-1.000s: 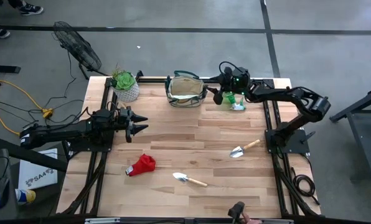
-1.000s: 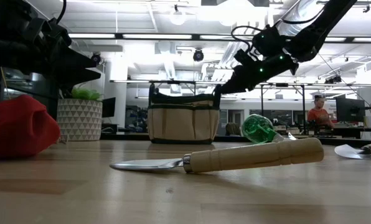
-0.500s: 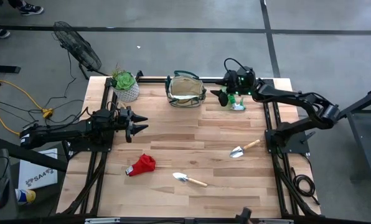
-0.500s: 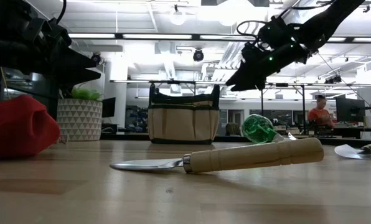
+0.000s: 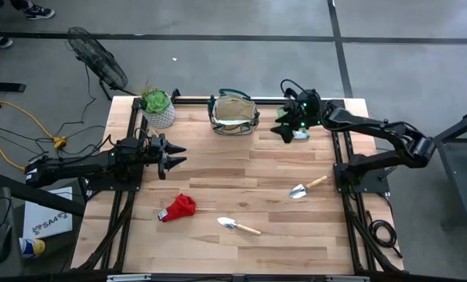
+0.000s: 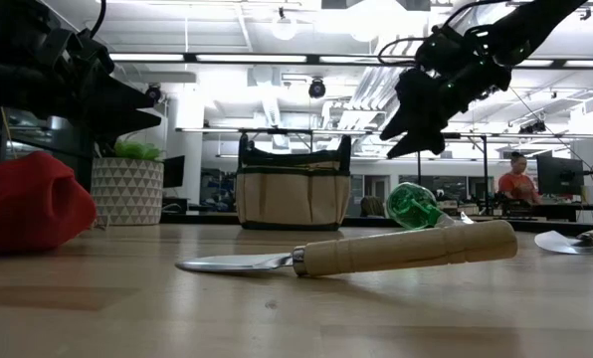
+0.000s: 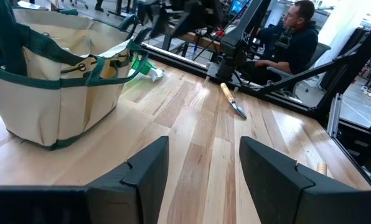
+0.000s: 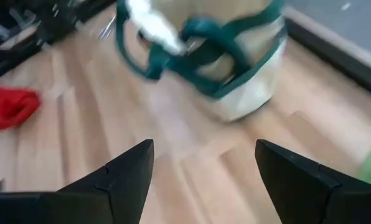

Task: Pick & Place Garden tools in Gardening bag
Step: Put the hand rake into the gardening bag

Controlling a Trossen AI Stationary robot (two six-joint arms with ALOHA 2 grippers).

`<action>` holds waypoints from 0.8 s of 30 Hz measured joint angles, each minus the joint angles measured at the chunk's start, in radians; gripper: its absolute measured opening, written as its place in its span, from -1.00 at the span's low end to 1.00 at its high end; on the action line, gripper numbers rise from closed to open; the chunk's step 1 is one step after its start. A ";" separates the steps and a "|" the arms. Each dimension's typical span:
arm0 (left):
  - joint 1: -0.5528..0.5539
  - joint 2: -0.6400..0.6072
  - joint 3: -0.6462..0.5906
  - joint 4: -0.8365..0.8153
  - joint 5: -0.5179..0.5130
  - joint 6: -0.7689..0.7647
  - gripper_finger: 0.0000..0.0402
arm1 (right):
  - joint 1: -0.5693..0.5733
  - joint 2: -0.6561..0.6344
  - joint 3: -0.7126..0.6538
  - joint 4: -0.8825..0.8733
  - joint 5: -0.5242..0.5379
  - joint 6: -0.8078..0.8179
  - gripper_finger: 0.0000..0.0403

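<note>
Your right tool (image 5: 284, 130) hangs above the far end of the tabletop (image 5: 241, 188), jaws spread wide with nothing between them. The bag (image 5: 233, 113) is just to its side, upright with its mouth up, so drops from above will work. The green piece (image 5: 300, 132) lies almost under the tool, on the side away from the bag; looks like the nearest pick, so that hover makes sense. Your left tool (image 5: 175, 155) waits raised on its own side, also open and empty, pointing toward the middle. One trowel (image 5: 306, 188) lies flat, well back from the right tool toward the arm's base. The second trowel (image 5: 238, 226) and the red cloth (image 5: 179, 207) sit at the near edge, closer to the left tool. I can't see any shears. The plant pot (image 5: 158, 110) beside the bag isn't cargo.
</note>
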 joint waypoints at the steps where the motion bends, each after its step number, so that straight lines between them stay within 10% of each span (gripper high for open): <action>1: 0.000 0.000 0.000 0.000 0.000 0.000 -0.04 | 0.008 0.000 0.000 -0.012 -0.007 -0.002 0.35; 24: 0.000 0.000 0.000 0.000 0.000 0.000 -0.04 | 0.129 0.000 0.000 -0.101 0.034 0.189 0.35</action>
